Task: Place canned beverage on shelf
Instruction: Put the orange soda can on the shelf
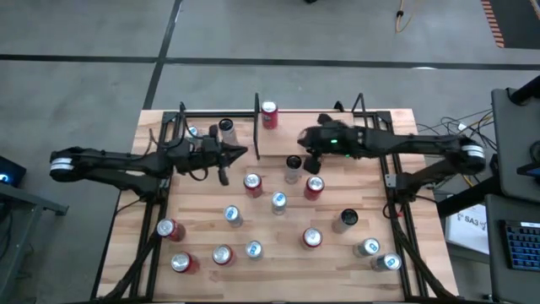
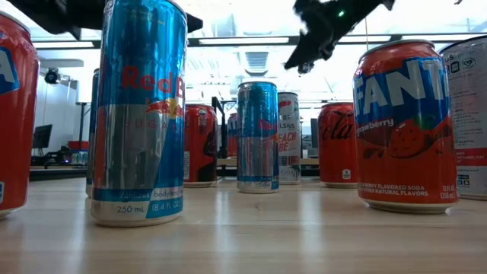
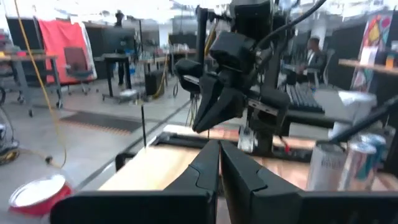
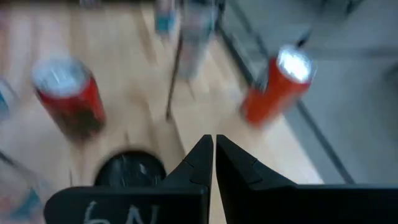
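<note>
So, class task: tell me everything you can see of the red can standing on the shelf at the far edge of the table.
The red can stands upright and alone on the shelf, a light-wood board with thin black rails, near the shelf's left rail at the table's far edge. It has a red body, seemingly metal, and a silver top. Its label cannot be read. No gripper touches it, and no other can is beside it; the nearest cans stand on the tabletop.

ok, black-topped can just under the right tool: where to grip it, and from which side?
Grip the upright black-topped can across its round side wall near the top, coming straight down from above. Red can stands close beside it, so a side approach looks cramped.
</note>
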`<state>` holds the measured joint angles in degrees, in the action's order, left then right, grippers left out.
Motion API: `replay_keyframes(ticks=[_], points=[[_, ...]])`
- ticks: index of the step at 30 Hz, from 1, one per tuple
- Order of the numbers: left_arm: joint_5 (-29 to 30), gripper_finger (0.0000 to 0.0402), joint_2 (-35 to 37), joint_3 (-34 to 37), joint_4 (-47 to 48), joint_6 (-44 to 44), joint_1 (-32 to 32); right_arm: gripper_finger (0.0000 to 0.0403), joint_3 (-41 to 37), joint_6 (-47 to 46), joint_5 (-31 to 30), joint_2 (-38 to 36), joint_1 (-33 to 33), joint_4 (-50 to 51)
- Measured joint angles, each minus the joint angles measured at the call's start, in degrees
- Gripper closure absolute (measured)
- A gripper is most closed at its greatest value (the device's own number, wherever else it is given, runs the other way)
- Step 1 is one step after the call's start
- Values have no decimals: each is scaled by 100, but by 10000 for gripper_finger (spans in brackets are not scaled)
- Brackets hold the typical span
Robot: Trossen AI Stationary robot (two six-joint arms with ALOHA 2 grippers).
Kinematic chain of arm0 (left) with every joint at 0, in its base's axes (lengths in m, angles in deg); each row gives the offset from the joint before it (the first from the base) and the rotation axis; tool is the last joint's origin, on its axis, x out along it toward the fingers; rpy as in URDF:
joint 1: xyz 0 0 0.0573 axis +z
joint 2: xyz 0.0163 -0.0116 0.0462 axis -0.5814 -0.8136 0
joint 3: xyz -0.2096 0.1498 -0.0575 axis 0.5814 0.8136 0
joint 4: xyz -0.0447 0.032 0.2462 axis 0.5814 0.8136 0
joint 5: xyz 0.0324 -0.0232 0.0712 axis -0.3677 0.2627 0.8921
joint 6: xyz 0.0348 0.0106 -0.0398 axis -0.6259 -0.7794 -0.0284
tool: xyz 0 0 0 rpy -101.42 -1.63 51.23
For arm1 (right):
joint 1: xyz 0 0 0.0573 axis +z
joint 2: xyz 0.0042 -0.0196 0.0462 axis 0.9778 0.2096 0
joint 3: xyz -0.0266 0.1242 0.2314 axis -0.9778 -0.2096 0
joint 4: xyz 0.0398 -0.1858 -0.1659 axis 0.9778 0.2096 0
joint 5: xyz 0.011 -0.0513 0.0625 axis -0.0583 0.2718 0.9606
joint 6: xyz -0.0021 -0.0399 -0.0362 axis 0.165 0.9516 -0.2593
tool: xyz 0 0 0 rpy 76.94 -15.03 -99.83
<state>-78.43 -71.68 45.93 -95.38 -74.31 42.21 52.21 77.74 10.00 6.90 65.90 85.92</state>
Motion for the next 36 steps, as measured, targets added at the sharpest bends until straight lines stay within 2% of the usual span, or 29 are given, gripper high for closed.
replay_keyframes(ticks=[3,7,12,15,19,23,28,36], points=[[2,402,-447,-122,-464,-102,2,394,-422,151,6,-500,-46,-505],[84,402,-934,-781,112,-487,31,394,-840,214,106,-984,-57,-685],[505,402,-1677,-2126,2285,-1366,221,394,-1102,429,114,-1322,-106,-803],[907,402,-2257,-3072,3762,-1537,519,394,-1113,456,108,-1416,-119,-804],[955,402,-3007,-4414,5498,-1545,903,394,-1113,483,112,-1424,-116,-590],[946,402,-3748,-5460,6628,-1759,1182,394,-1113,513,86,-1412,-179,-324],[742,402,-4374,-6185,6989,-1975,1452,394,-1113,486,82,-1416,-282,-257],[601,402,-4858,-6455,6986,-2124,1756,394,-1113,458,81,-1405,-342,-160]])
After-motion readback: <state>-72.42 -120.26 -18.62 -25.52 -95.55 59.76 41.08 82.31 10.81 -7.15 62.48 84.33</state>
